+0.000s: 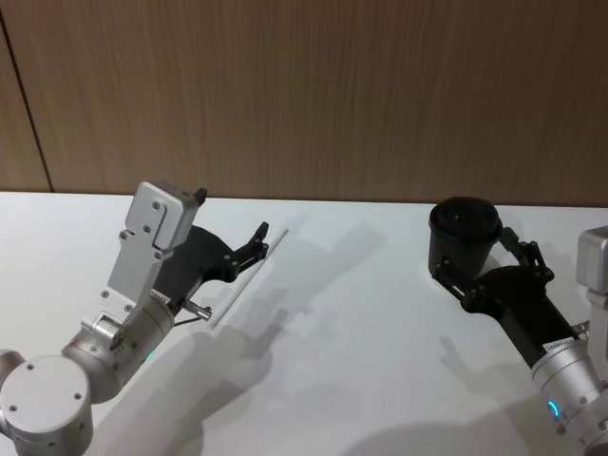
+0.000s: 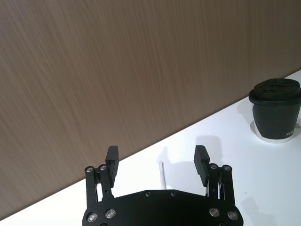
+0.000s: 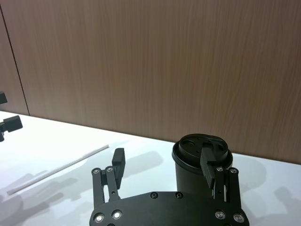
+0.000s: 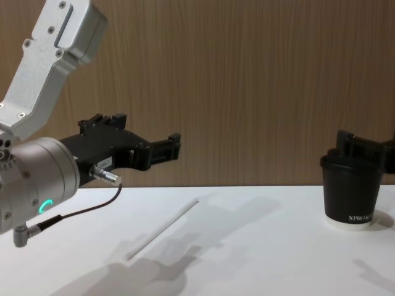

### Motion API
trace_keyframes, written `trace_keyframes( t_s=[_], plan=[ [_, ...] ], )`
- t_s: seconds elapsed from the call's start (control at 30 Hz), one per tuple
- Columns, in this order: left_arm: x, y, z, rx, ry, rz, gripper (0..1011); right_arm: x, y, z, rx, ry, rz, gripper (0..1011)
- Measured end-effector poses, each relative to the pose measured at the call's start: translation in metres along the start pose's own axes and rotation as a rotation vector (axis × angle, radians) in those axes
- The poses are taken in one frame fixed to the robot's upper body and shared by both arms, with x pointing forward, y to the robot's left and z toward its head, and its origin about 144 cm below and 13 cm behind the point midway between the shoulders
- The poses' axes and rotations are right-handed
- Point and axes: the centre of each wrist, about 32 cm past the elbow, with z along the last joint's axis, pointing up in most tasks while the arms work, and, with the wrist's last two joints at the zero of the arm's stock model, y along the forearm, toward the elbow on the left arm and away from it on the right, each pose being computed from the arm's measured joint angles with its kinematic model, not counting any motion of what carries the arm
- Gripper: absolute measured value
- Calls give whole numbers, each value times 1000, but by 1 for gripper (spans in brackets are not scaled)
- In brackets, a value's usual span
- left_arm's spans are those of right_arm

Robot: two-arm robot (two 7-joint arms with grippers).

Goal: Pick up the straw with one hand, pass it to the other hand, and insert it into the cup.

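Black two-finger left tool (image 2: 156,157) with silver wrist hovered above the white table (image 1: 361,361), fingers spread wide, gripping nothing. Long thin white straw (image 1: 249,277) lay flat on the table right beneath it, lined up between the fingers, far end past the fingertips, untouched. Black right tool (image 3: 162,159) also spread, one finger in front of the small black lidded paper cup (image 3: 188,165). Cup upright, closer to one finger, contact unclear.
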Motion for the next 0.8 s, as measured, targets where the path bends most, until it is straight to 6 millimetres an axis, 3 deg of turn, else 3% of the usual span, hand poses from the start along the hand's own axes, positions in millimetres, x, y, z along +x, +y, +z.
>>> trace_keyframes(
  t_s=[0.8],
  plan=[
    [0, 0, 0, 0, 0, 0, 1002, 0, 0, 0, 0, 0, 0, 1001]
  ],
)
